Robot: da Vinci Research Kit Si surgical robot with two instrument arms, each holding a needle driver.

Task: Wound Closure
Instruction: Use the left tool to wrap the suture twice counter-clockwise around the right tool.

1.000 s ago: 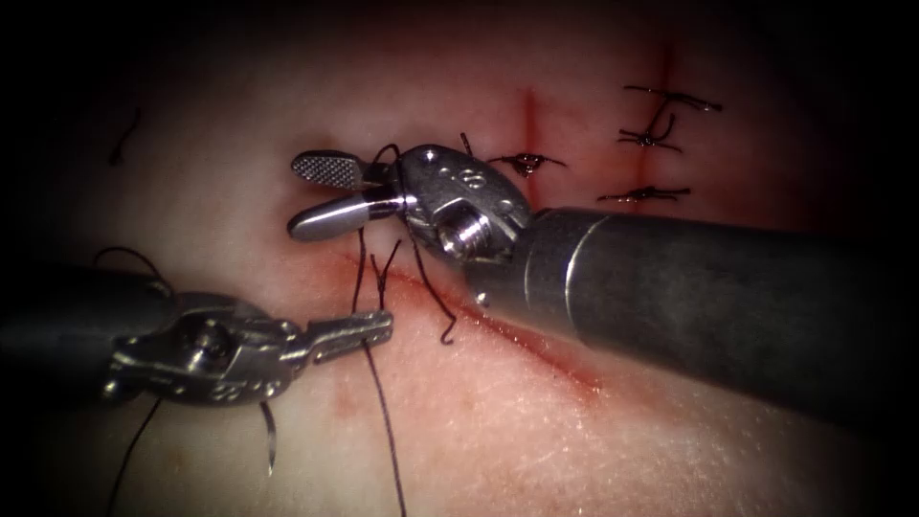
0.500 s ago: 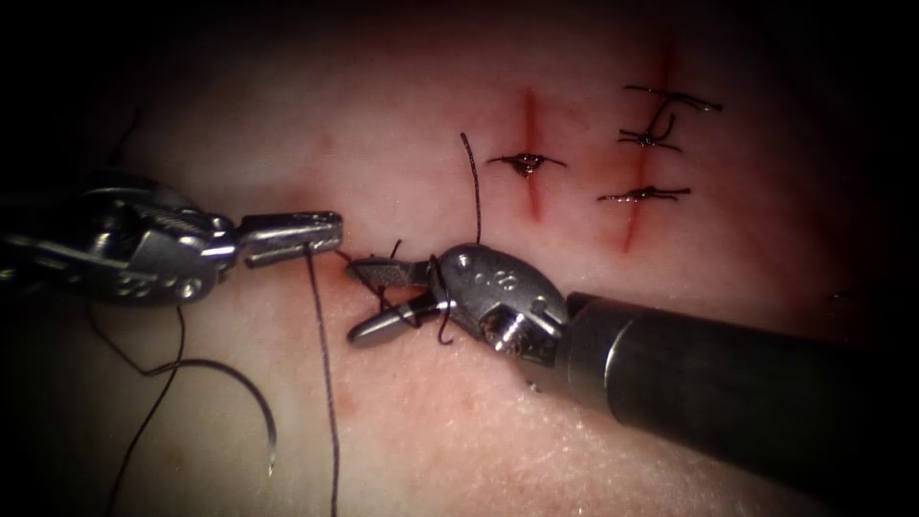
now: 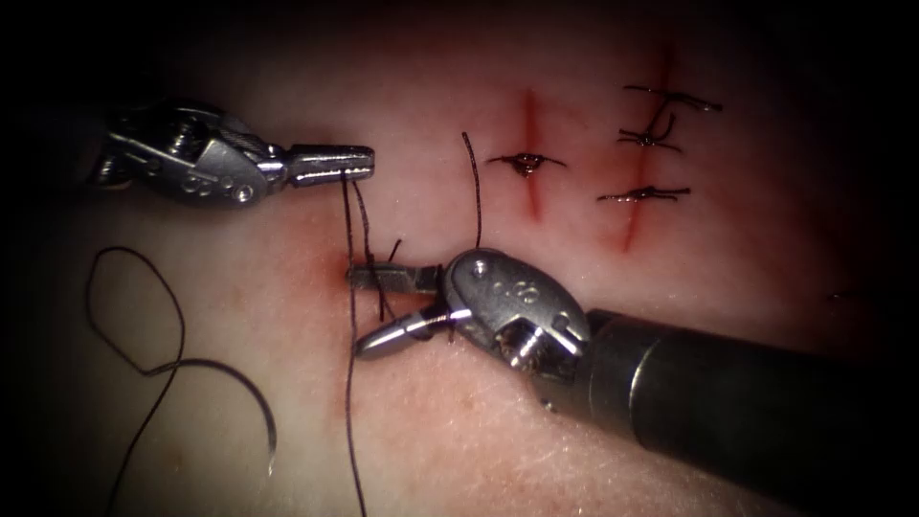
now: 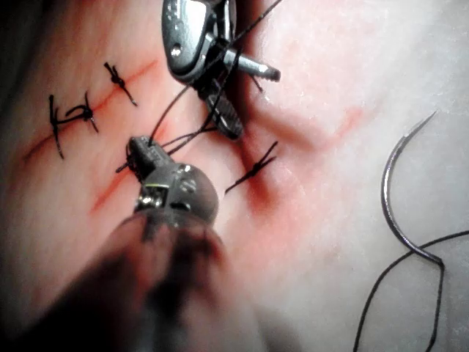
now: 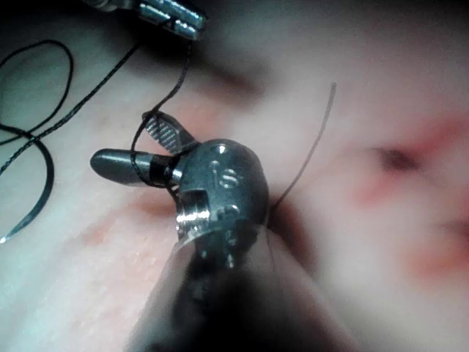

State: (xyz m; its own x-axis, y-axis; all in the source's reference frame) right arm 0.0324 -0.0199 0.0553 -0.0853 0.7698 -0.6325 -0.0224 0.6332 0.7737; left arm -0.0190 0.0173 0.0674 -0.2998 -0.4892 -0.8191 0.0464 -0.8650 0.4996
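The left tool [image 3: 364,164] is up and left of the cut [image 3: 330,258], jaws shut on the thread [image 3: 347,220], which runs straight down across the tissue [image 3: 459,431]. The right tool [image 3: 356,311] lies over the cut with jaws open; thread strands are wound around and cross between them, and it grips nothing. The curved needle [image 3: 257,407] lies free on the tissue, left of the cut, held by neither tool and outside the tissue. In the left wrist view, the left tool [image 4: 138,150] holds thread and the needle [image 4: 388,198] lies apart. In the right wrist view, thread loops the open right tool [image 5: 128,143].
Two other cuts lie at the back right, one with a tied stitch [image 3: 526,162] and one with three stitches [image 3: 649,140]. A loose thread loop [image 3: 134,306] trails from the needle on the left. A thread end [image 3: 473,187] stands up behind the right tool.
The left tool rose from the lower left to the upper left, carrying the thread. The right tool came down onto the cut, and its jaws now stand wider with thread wound round them.
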